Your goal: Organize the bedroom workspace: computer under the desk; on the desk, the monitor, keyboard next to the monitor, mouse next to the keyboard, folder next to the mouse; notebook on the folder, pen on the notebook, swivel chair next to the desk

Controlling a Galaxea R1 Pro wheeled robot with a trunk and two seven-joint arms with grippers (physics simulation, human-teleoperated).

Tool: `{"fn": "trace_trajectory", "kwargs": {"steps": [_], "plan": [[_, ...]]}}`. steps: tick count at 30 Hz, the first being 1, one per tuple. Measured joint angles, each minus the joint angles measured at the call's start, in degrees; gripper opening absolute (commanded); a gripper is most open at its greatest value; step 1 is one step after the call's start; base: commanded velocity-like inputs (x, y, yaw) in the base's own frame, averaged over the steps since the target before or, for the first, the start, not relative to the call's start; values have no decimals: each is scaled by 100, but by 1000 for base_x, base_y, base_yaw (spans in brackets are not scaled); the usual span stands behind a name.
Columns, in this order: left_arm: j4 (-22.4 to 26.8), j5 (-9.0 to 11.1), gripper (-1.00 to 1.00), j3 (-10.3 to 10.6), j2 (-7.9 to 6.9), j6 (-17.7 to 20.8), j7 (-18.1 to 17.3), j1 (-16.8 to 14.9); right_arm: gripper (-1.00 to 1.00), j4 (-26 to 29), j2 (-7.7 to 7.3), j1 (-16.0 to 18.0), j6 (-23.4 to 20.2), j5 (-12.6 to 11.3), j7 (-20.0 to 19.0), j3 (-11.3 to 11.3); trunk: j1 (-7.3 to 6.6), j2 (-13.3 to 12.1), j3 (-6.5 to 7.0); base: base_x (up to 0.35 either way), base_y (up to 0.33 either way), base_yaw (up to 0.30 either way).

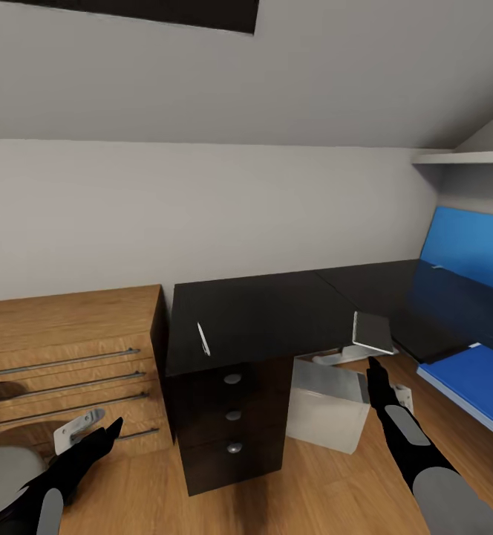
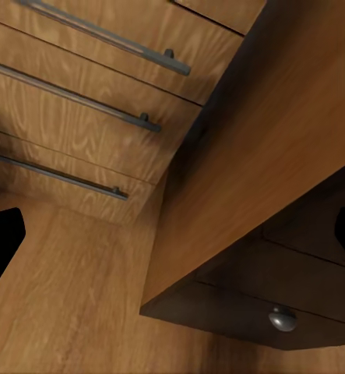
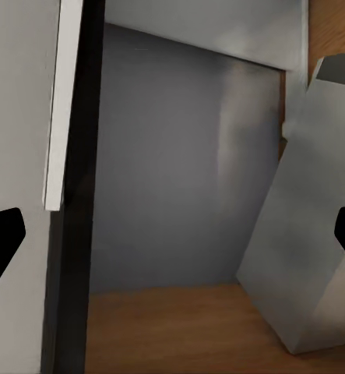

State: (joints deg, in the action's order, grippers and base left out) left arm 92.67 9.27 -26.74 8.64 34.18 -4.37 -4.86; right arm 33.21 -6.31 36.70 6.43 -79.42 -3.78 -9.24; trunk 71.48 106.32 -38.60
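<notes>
The right gripper (image 1: 371,364), black fingers spread and holding nothing, hangs just below a thin grey slab (image 1: 373,332) overhanging the front edge of the long glossy black desk (image 1: 276,312) (notebook or keyboard, I cannot tell). It looks stiff, light and slippery; pinching the overhanging edge seems safest. Beneath stands the plain light-grey box-shaped computer (image 1: 327,405). The thin pale pen (image 1: 203,339) lies on the desk's left end. The left gripper (image 1: 102,438) hangs open by the wooden dresser (image 1: 68,357).
</notes>
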Motion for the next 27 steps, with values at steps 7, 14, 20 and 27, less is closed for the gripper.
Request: {"fn": "trace_trajectory", "kwargs": {"steps": [7, 14, 20, 27], "plan": [[0, 0, 100, 2, 0, 0, 0, 0, 100, 6, -1, 0, -22, 3, -7, -16, 0, 0, 0, 1, 0, 0], [0, 0, 100, 9, 7, 0, 0, -1, 100, 7, -1, -1, -26, 5, -10, -19, -88, -161, 72, 0, 0, 0], [0, 0, 100, 22, 8, 0, 0, 0, 100, 7, -1, 0, -26, 2, -9, -20, -88, -161, 72, 0, 0, 0], [0, 1, 100, 28, 9, 0, 0, 0, 100, 7, 4, 1, -26, 3, -9, -20, -241, -440, 197, 0, 0, 0]]}}
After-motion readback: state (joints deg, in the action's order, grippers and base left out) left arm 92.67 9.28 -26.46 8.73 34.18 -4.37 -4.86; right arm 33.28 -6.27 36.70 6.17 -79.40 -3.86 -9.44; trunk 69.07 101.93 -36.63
